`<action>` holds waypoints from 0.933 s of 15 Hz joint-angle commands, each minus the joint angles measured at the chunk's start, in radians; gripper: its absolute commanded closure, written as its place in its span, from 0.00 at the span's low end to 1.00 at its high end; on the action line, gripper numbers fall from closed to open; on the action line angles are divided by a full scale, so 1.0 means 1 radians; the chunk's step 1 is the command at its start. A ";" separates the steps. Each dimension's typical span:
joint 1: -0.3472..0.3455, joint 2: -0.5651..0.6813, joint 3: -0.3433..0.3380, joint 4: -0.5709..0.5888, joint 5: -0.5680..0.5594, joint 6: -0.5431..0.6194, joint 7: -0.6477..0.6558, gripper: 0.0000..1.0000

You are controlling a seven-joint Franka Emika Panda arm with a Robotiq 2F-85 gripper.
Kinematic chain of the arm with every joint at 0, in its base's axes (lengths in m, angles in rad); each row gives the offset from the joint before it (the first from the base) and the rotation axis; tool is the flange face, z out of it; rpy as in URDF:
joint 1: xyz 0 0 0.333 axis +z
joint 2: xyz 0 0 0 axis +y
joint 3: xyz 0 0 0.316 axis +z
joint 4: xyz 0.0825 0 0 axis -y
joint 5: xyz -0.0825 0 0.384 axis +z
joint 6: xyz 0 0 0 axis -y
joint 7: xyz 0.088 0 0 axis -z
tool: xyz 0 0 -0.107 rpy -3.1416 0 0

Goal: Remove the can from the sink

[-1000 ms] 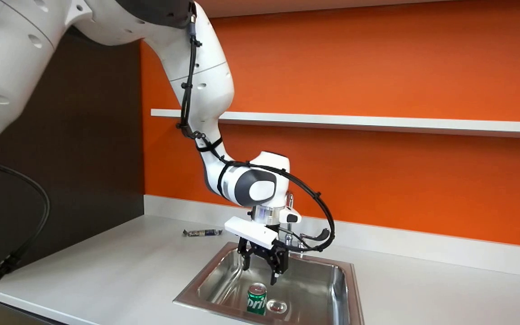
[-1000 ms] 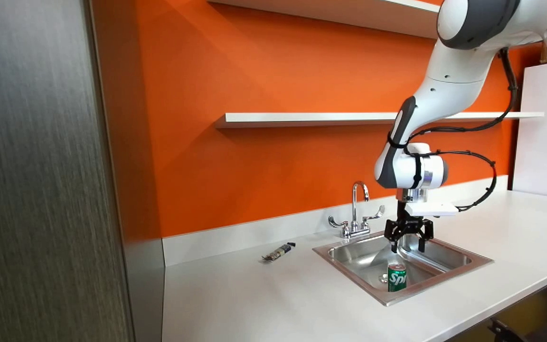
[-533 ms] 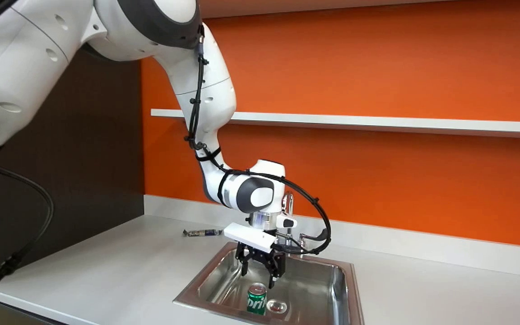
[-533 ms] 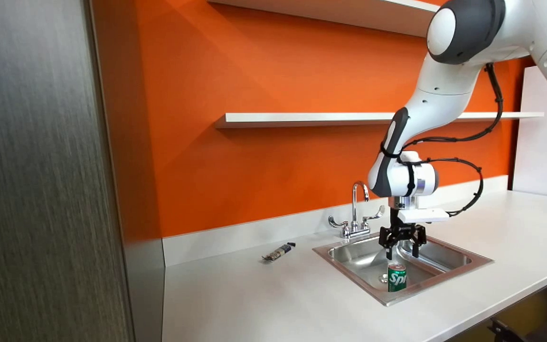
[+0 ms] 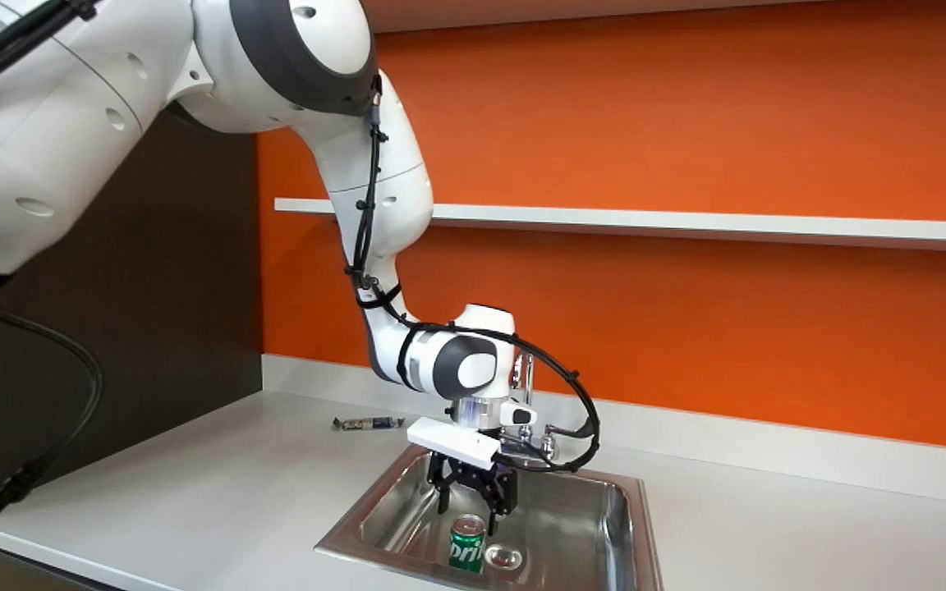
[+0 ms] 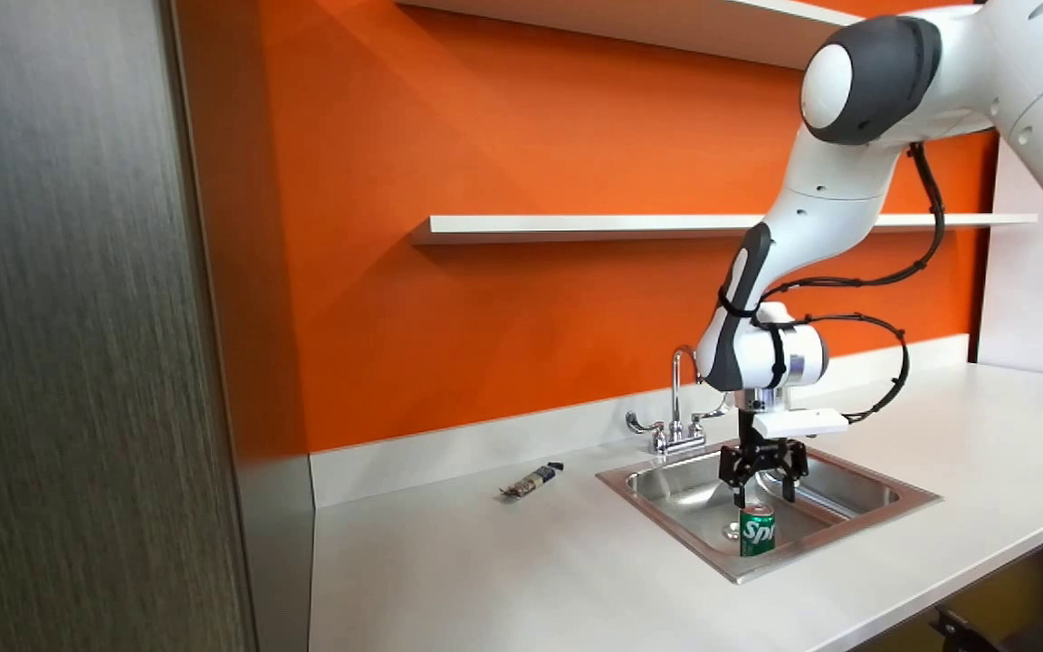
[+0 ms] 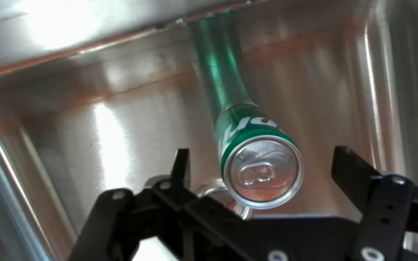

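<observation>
The green can (image 5: 466, 553) with a silvery top stands upright in the steel sink (image 5: 376, 497). In an exterior view the can (image 6: 757, 536) is close to the front wall of the sink (image 6: 666, 520). My gripper (image 5: 468, 515) points down over the basin with its jaws apart and empty; it also shows in an exterior view (image 6: 764, 496). In the wrist view the can (image 7: 263, 170) shows between the open fingers (image 7: 354, 170), with a gap on each side. The fingertips are about level with the can's top or a little above it; exact height is hard to tell.
A round drain (image 5: 504, 558) lies beside the can. The chrome faucet (image 6: 680, 407) stands at the sink's back edge, close to the arm. A small wrapped bar (image 6: 532, 480) lies on the counter. A white shelf (image 6: 594, 228) runs along the orange wall.
The arm and gripper have come down closer to the can. The gripper has stayed open. The can has not moved.
</observation>
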 commanded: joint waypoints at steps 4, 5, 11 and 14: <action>-0.002 0.047 0.007 0.041 -0.060 0.010 0.063 0.00; -0.001 0.052 0.006 0.045 -0.063 0.011 0.065 0.00; 0.008 0.086 0.004 0.070 -0.087 0.025 0.077 0.00; 0.015 0.102 0.001 0.079 -0.096 0.028 0.087 0.00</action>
